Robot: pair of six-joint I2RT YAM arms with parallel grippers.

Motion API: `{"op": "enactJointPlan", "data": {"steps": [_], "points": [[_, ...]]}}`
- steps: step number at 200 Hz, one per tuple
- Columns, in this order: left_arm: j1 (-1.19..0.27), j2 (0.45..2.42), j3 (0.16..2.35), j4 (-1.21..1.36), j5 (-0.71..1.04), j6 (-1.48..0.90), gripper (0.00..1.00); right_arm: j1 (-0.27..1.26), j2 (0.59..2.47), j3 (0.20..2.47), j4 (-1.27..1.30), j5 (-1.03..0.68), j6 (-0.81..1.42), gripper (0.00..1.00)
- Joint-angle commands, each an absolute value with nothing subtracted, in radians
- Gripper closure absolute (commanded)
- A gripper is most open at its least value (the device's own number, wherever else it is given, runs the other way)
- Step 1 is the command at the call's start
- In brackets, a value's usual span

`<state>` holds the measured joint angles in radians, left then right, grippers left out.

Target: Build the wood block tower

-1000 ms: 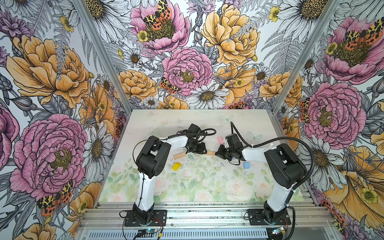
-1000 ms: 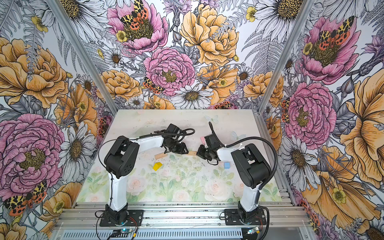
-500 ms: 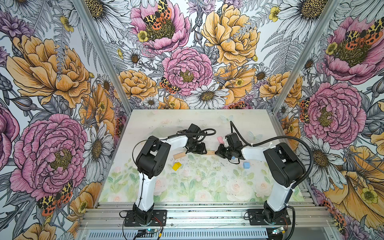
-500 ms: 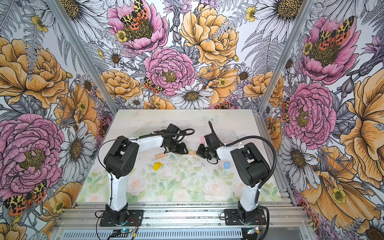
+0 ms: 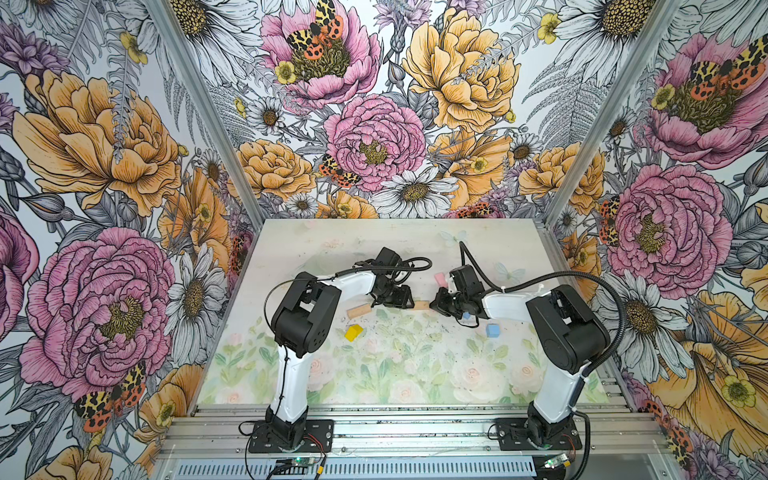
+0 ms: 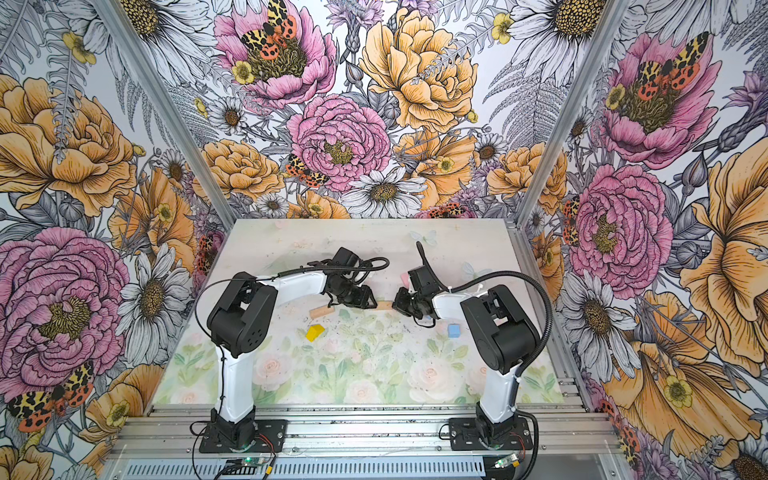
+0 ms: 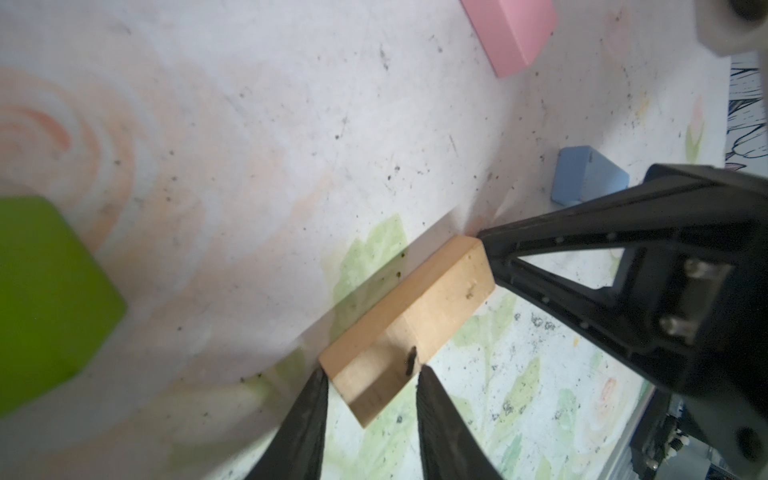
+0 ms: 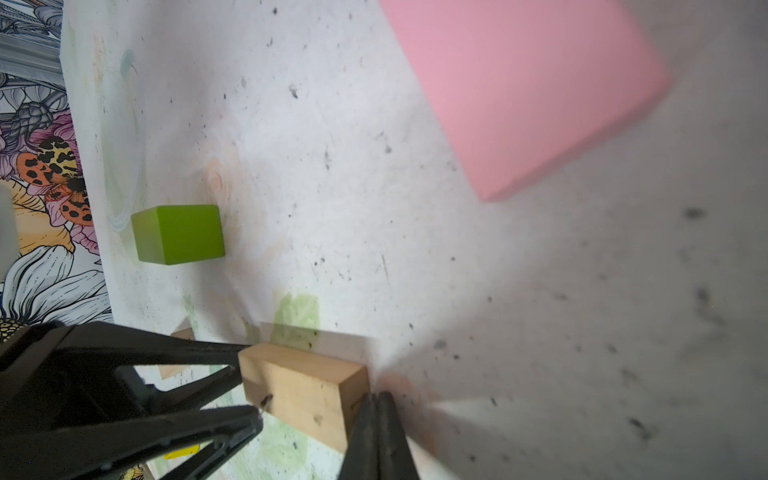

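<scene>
Toward the near edge of the surface [image 5: 395, 374], the yellow roof piece [image 5: 353, 332] and light blue cube [image 5: 493, 331] are seen loose. Near the middle, a tan plank [image 7: 407, 324] is flanked at one end by the left fingers [image 7: 307, 415], set apart, and touched at the other by the right fingers [image 8: 370, 436], pressed together; a second plank [image 5: 359, 311] is seen nearer the left edge. Beyond, the pink brick [image 5: 439, 278] and green brick [image 8: 178, 235] are found unstacked. No tower is begun; every layer is judged outstanding.

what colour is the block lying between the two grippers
Tan, like bare wood. The plank shows best in the left wrist view.
</scene>
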<state>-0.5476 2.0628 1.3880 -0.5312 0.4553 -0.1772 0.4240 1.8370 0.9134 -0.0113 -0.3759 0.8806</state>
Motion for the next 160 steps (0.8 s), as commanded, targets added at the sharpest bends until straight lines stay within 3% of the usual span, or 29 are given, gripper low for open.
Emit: {"op": "enactJointPlan", "data": {"steps": [1,160], "points": [[-0.548,2.038,1.401,-0.547,0.430,-0.183,0.63,0.429,1.832,0.915,-0.015,-0.401,0.876,1.00],[-0.546,2.034,1.395,-0.546,0.420,-0.191,0.59,0.437,1.806,0.881,-0.011,-0.385,0.887,1.00]]}}
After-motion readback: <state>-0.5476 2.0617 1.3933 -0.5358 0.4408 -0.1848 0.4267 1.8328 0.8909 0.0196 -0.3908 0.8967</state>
